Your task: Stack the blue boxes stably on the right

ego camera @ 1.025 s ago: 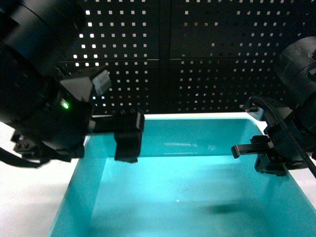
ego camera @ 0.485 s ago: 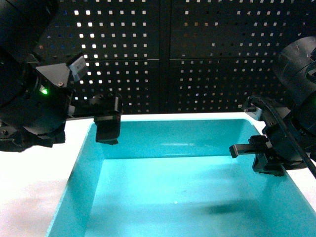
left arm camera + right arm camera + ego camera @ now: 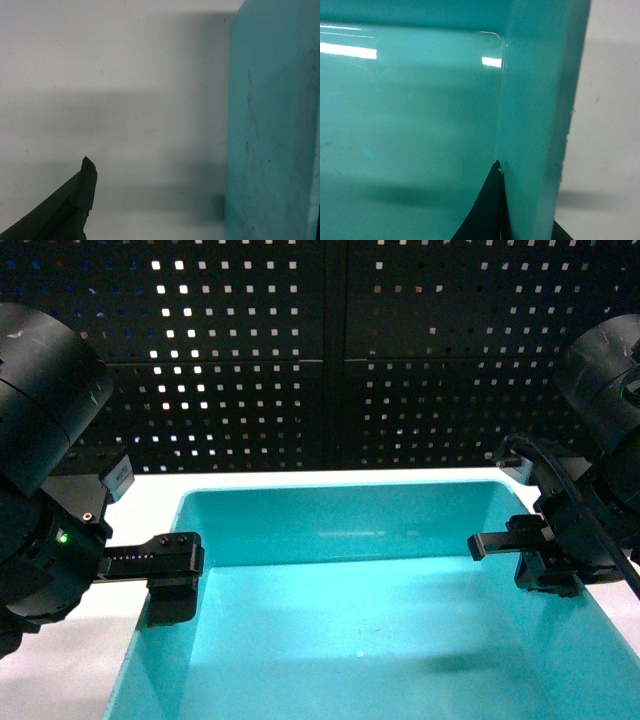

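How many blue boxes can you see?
1. A turquoise tub sits on the white table, filling the lower middle of the head view between both arms. Others may be out of view or hidden beneath it.

Bare white table [image 3: 125, 100] left of the tub [image 3: 350, 530], room there to pass. Tub inside holds nothing. Pegboard wall [image 3: 330, 350] blocks just behind it.

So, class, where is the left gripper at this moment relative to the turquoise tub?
In the head view the left gripper sits low on the left, at the left wall of the turquoise tub, opposite the right gripper.
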Available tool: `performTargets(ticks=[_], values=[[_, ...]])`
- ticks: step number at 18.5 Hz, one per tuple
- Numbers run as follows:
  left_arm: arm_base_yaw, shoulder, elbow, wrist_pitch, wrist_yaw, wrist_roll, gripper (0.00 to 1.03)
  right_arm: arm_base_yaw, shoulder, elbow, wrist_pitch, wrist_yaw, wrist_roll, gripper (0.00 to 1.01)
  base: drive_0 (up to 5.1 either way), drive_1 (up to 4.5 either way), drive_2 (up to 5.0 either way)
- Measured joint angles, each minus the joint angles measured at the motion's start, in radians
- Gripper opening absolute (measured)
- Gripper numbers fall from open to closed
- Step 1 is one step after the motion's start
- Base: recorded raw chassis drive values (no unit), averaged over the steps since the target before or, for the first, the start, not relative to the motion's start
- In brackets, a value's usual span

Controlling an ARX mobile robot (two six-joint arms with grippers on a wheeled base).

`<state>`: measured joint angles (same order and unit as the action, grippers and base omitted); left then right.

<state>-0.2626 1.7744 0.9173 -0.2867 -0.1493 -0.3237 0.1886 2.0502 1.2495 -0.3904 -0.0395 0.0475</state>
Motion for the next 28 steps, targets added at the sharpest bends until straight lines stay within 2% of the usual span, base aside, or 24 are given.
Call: performTargets(ticks=[4, 7, 11, 16, 20, 21, 22, 23, 26, 28], values=[[-0.002, 0.075, 0.024, -0.041, 0.036, -0.043, 0.98, 0.000, 0.000, 0.000, 0.000, 0.001, 0.000, 0.02, 0.0, 0.00, 0.0], [-0.002, 0.079, 0.042, -0.057, 0.046, -0.055, 0.98, 0.000, 0.000, 0.000, 0.000, 0.001, 0.000, 0.02, 0.0, 0.00, 0.0], [-0.011, 0.093, 0.140, -0.081, 0.082, -0.084, 0.98, 0.000, 0.000, 0.000, 0.000, 0.001, 0.000, 0.02, 0.0, 0.00, 0.0], [-0.031, 0.145, 0.164, -0.078, 0.080, -0.097, 0.98, 0.000, 0.000, 0.000, 0.000, 0.002, 0.000, 0.02, 0.0, 0.00, 0.0], [-0.046, 0.166, 0.161, -0.027, 0.063, -0.098, 0.98, 0.000, 0.000, 0.000, 0.000, 0.002, 0.000, 0.02, 0.0, 0.00, 0.0], [-0.053, 0.166, 0.155, -0.027, 0.065, -0.098, 0.90, 0.000, 0.000, 0.000, 0.000, 0.002, 0.000, 0.02, 0.0, 0.00, 0.0], [-0.064, 0.167, 0.151, -0.034, 0.071, -0.100, 0.72, 0.000, 0.000, 0.000, 0.000, 0.002, 0.000, 0.02, 0.0, 0.00, 0.0], [-0.077, 0.167, 0.148, -0.042, 0.070, -0.110, 0.44, 0.000, 0.000, 0.000, 0.000, 0.002, 0.000, 0.02, 0.0, 0.00, 0.0], [-0.077, 0.166, 0.133, -0.035, 0.057, -0.115, 0.23, 0.000, 0.000, 0.000, 0.000, 0.001, 0.000, 0.02, 0.0, 0.00, 0.0], [-0.075, 0.154, 0.108, -0.008, 0.010, -0.124, 0.08, 0.001, 0.000, 0.000, 0.000, 0.001, 0.000, 0.02, 0.0, 0.00, 0.0]])
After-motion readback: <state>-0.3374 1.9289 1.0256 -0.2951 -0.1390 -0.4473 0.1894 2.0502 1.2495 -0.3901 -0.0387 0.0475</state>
